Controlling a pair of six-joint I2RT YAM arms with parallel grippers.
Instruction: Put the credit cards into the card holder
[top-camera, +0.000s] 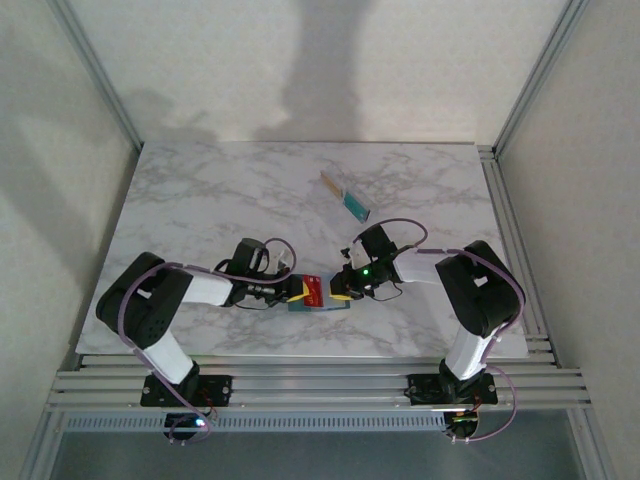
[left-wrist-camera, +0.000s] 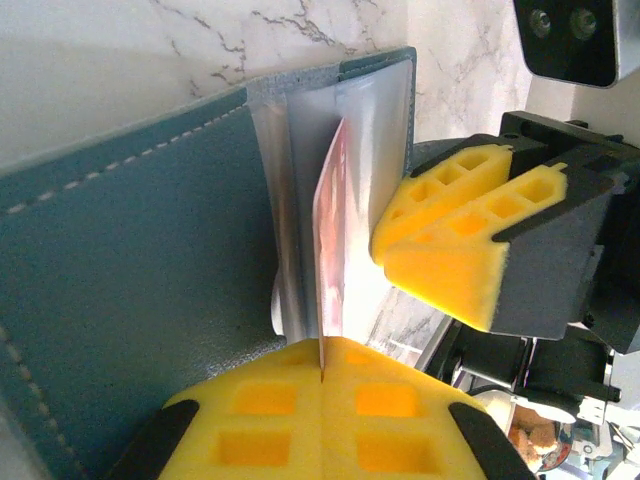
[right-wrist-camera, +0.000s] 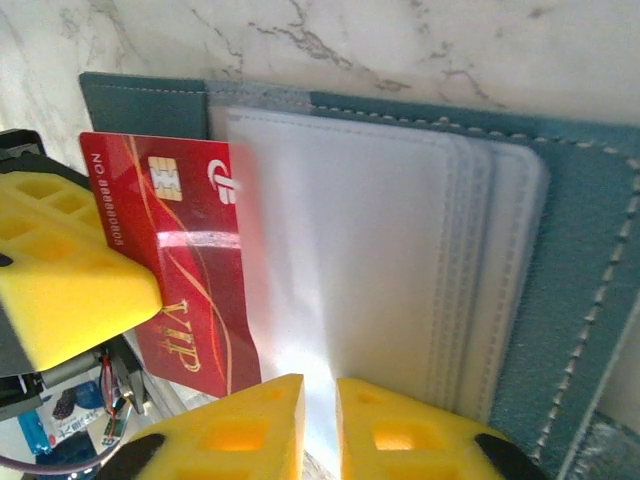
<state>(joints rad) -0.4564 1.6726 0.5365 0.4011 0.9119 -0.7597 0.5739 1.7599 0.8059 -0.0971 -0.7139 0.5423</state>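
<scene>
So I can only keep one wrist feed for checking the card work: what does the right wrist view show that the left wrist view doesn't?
Only the right wrist view: the red card face-on, with its chip and VIP lettering, and the clear sleeves seen flat-on. Only the left wrist view: the card edge-on, pinched in the seam of the left hand. Both: the teal wallet, the marble table, the card, the left hand and the right hand.

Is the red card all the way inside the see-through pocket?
No, much of the red card sticks out of the clear pocket, pinched in the left gripper.
</scene>
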